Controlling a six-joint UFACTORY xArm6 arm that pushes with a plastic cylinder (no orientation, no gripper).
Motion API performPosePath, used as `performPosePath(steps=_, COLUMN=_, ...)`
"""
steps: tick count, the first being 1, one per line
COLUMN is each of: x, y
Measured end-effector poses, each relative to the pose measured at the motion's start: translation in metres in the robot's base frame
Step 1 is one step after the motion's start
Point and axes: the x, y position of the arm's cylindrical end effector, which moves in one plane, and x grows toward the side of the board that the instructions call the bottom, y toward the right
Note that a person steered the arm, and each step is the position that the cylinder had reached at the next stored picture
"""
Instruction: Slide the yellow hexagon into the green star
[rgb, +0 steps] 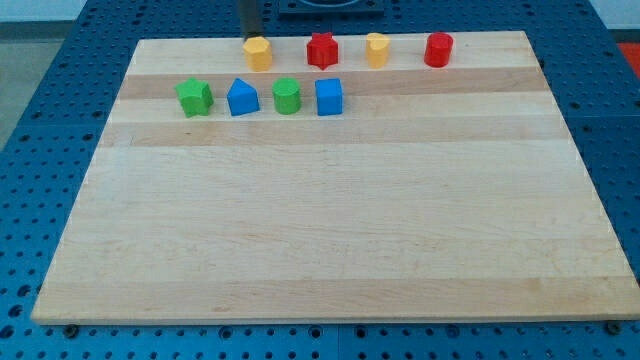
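Note:
The yellow hexagon (258, 52) sits near the board's top edge, left of centre. My tip (251, 37) is right behind it on its top-left side, touching it or nearly so. The rod comes down from the view's top. The green star (194, 97) lies below and to the left of the hexagon, at the left end of a second row. The two blocks are apart, with bare board between them.
The top row also holds a red star (322, 50), a second yellow block (377, 49) and a red cylinder (438, 49). Right of the green star lie a blue block (242, 97), a rounded green block (287, 96) and a blue cube (329, 96). All rest on a wooden board (330, 240).

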Motion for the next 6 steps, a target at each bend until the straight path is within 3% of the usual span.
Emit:
performPosePath(steps=2, x=0.023, y=0.018)
performPosePath(steps=4, x=0.031, y=-0.012)
performPosePath(steps=6, x=0.076, y=-0.054)
